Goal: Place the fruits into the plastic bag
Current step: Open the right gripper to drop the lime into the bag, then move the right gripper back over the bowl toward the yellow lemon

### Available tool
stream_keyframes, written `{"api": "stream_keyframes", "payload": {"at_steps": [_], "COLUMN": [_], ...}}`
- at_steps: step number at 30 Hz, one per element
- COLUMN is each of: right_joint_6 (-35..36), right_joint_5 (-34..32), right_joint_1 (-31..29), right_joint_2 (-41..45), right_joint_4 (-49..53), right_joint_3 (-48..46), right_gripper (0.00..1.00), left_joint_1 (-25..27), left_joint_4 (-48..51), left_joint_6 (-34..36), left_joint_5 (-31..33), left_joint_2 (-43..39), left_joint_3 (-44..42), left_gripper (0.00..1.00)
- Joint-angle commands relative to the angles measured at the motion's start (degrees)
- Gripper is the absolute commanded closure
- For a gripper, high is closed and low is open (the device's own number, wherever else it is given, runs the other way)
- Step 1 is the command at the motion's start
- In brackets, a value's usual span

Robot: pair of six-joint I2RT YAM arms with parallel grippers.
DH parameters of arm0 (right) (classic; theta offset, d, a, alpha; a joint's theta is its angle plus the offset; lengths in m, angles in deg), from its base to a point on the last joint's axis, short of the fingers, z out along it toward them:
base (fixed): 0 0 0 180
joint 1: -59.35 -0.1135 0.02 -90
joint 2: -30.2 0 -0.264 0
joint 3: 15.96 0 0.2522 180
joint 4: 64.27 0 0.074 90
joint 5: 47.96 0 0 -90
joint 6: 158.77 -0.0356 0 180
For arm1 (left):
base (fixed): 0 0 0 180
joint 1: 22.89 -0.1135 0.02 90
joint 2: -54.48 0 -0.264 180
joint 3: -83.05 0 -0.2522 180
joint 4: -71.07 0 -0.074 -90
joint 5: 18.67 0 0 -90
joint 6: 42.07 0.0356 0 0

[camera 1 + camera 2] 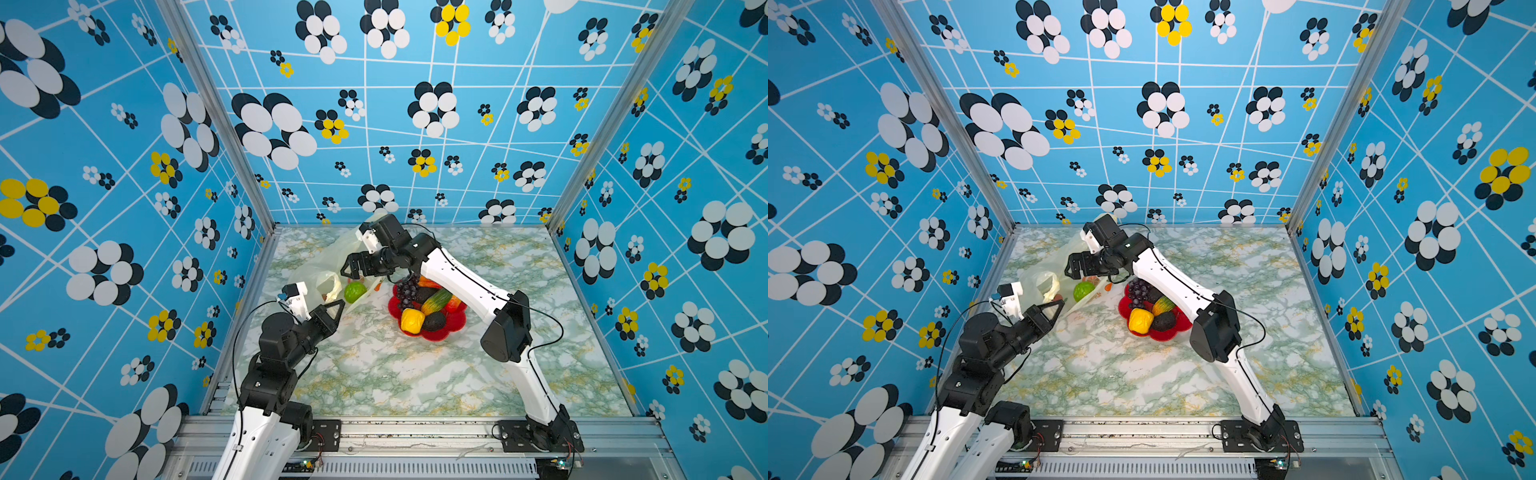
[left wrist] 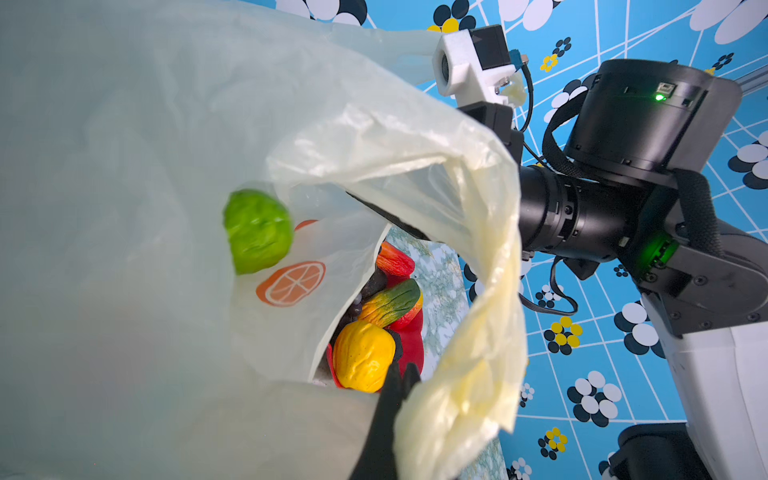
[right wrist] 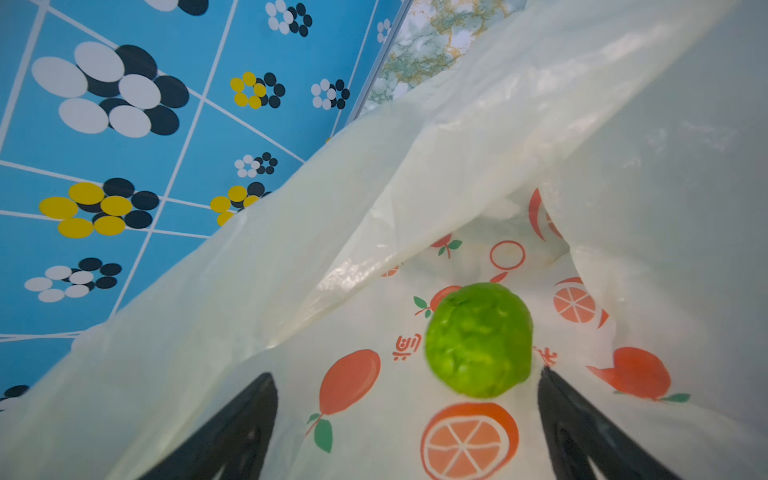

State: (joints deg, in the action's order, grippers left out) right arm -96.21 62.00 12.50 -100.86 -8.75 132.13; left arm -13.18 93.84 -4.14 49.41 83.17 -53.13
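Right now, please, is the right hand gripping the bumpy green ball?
No, the right hand has its fingers wide apart, and the bumpy green ball lies loose inside the plastic bag.

The bumpy green ball (image 1: 354,292) sits in the plastic bag (image 1: 318,262), near the red dish (image 1: 458,321).

1. The plastic bag (image 1: 316,266), translucent pale yellow with orange fruit prints, lies crumpled at far left, mouth gaping rightward.
2. The bumpy green ball (image 1: 354,292) is inside the bag's mouth, above its printed lower sheet.
3. The dark grape bunch (image 1: 406,291), cucumber (image 1: 436,300), yellow pepper-like piece (image 1: 412,320), avocado (image 1: 434,322) and red-orange piece (image 1: 455,306) are heaped together just right of the bag, outside it.
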Motion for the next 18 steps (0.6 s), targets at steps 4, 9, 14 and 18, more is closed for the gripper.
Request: {"api": "stream_keyframes", "payload": {"at_steps": [4,9,14,18], "right_joint_6": [3.86,8.07,6.80,1.10], "right_joint_5": [0.83,-5.22,-14.35,-14.83], "right_joint_1": [-0.08,-0.03,1.79,6.63], "right_joint_2": [8.88,19.85,35.98,47.98], "right_joint_4": [-2.89,-8.36,-25.35,-44.05], "right_joint_3": [-3.21,-12.08,-34.12,-56.47], "right_gripper": [0.01,0.01,0.01,0.01], "left_joint_1": [-0.51,-0.57,-0.55,-0.54], "left_joint_4": [-0.19,0.84,2.79,3.11], "left_joint_6": [0.55,0.70,1.40,1.44], "left_joint_5": [-0.41,-0.15,0.20,0.56], "left_joint_2": [-0.58,-1.58,-1.90,-1.48], "left_joint_3": [0.48,0.14,0.62,0.69], "left_gripper": [1.00,1.00,1.00,1.00]}}
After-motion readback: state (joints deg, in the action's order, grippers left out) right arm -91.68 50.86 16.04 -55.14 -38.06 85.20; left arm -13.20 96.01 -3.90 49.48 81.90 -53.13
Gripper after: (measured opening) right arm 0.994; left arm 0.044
